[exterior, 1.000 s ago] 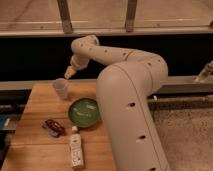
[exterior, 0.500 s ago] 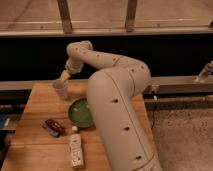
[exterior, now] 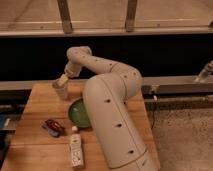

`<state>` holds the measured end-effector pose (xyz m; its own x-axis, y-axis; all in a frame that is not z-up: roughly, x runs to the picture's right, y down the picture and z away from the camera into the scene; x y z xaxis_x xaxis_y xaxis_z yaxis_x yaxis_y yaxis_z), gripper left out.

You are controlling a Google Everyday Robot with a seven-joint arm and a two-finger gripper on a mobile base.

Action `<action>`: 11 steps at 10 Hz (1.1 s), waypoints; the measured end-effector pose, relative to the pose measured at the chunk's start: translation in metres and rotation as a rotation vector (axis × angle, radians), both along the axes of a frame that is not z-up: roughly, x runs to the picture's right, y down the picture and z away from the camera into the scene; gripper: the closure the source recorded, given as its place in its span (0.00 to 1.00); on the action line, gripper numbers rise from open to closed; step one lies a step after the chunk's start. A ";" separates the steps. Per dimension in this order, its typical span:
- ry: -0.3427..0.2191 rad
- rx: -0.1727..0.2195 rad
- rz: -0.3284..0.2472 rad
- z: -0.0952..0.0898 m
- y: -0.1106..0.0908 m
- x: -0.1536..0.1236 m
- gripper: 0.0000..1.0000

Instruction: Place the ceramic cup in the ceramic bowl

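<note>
With hand (exterior: 63,80) directly above ceramic cup (exterior: 60,91), grip state cannot be told: confirm firm grasp before lifting toward ceramic bowl (exterior: 75,113).

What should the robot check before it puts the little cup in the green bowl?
1. The gripper is at the ceramic cup, right over its rim: ok.
2. The ceramic cup stands upright on the table: ok.
3. The cup is firmly held: cannot tell.
4. The ceramic bowl sits flat on the table, close beside the cup: ok.
5. There is room inside the bowl: ok, though the arm hides its right part.
6. The red object and the white bottle lie nearer the front, off the way from cup to bowl: ok.
</note>
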<state>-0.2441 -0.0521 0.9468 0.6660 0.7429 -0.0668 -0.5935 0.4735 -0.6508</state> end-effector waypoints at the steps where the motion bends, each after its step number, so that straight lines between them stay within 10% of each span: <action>1: -0.009 -0.008 -0.007 0.001 0.004 -0.006 0.32; 7: -0.031 -0.024 -0.047 -0.007 0.019 -0.021 0.94; 11: -0.146 -0.007 0.080 -0.040 -0.006 0.018 1.00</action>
<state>-0.2257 -0.0577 0.9071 0.6077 0.7939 0.0214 -0.5277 0.4238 -0.7362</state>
